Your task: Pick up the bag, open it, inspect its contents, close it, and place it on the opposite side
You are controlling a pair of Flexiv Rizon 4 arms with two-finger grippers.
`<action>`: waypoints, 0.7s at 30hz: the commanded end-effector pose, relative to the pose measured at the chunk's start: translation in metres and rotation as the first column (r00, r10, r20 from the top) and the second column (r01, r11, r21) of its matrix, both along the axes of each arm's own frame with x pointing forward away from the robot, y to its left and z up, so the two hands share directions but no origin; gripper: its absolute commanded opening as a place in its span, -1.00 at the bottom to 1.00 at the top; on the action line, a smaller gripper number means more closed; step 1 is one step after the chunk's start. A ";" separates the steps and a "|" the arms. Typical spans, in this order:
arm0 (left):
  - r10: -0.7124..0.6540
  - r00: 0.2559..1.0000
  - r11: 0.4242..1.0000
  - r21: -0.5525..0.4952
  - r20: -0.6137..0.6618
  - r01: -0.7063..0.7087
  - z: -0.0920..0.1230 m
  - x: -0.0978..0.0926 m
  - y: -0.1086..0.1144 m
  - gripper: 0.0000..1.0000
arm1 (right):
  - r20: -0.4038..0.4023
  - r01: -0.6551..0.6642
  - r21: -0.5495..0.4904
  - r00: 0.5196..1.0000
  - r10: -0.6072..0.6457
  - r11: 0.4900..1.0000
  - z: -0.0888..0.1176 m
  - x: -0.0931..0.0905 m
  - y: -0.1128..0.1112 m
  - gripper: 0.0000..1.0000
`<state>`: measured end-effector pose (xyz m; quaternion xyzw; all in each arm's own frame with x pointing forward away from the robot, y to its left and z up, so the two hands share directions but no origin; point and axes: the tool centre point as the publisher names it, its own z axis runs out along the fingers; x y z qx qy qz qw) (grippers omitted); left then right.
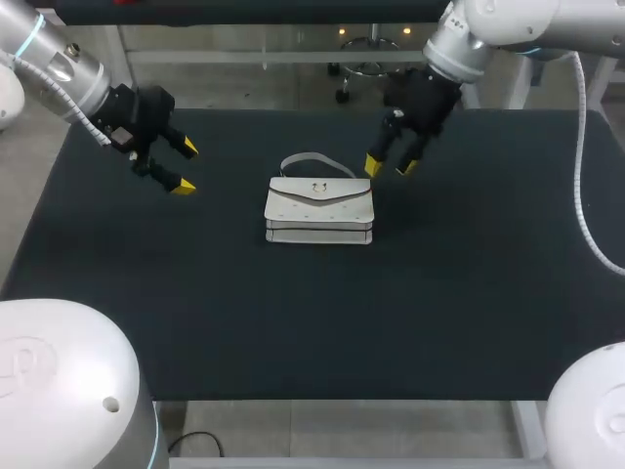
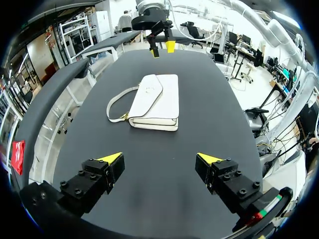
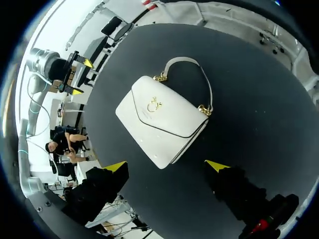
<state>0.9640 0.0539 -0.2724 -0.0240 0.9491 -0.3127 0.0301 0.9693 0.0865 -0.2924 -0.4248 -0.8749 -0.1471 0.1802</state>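
The black bench (image 1: 469,313) carries one thing, the bag (image 1: 319,208), which lies about mid-bench and makes a fair landmark for everything else.

The left arm (image 1: 59,68) comes in from the bag's left and stops well short of it. The right arm (image 1: 469,39) comes in from the bag's far right and hangs close over that corner.

The bag is white and lies flat on its back with its flap up and shut. That pose puts the flap within reach from above, which suits the opening step. Nothing grips the bag, so I judge the pick-up not yet begun.

The left fingers (image 1: 183,186) are spread wide with nothing between them, well apart from the bag's left end. In the left wrist view the bag sits far ahead of them. Held off like this, they leave the bag unblocked and may be waiting to steady it or lift the flap.

The right fingers (image 1: 372,166) are parted too and grip nothing. They hover just off the bag's far right corner, and the right wrist view shows the bag right ahead of them. That is probably a line-up for a first grasp.

The handle (image 1: 314,158) arcs out flat on the bench from the bag's far edge, with its right end near the right fingers, so it looks the likeliest hold.

The small gold clasp (image 3: 153,105) sits mid-flap, fastened as far as I can tell.
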 end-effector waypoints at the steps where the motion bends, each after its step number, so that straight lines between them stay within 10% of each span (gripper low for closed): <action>1: 0.000 1.000 1.000 -0.002 0.002 0.000 -0.001 0.000 0.000 1.00 | 0.223 -0.019 -0.194 0.973 0.063 0.981 0.008 -0.009 0.004 1.00; 21: -0.038 0.998 0.999 0.016 0.046 0.037 0.000 -0.005 -0.010 1.00 | 0.373 -0.052 -0.317 0.911 0.175 0.947 0.013 -0.016 0.014 1.00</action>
